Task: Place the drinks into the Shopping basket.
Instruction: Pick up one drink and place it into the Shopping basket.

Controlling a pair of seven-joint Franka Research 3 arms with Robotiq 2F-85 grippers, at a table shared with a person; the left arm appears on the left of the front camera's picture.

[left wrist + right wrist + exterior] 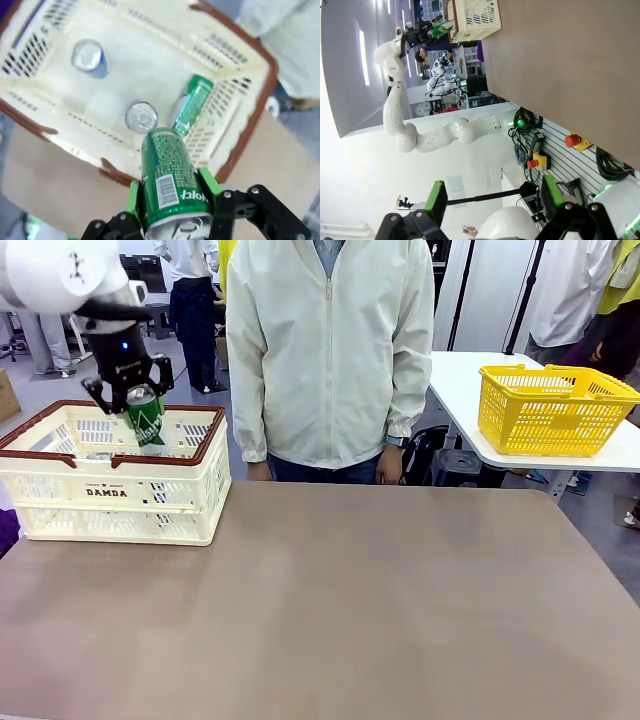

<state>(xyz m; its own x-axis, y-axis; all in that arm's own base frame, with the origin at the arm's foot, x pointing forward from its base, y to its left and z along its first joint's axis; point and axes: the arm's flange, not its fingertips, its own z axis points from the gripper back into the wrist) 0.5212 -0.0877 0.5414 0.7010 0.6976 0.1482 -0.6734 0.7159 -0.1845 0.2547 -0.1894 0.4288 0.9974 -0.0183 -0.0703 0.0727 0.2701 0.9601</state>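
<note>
From the front, the left pincer (137, 392) pinches a green can (146, 418), tilted, above the cream basket (120, 502) at the left end of the brown surface (350, 610). A person (330, 350) stands at the far side; a yellow basket (553, 410) sits on a white table behind.

Left wrist: the green pads clamp the held can (170, 175) over the basket's near rim (112, 172). Inside are a blue can (89, 57) and a second can (141, 116), both upright, and a green one lying down (192, 104).

Right wrist: the right pincer (495, 200) is spread wide, holding nothing, well away from the basket (475, 17).

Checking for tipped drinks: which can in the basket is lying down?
The green can by the basket's side wall; the other two stand upright.
</note>
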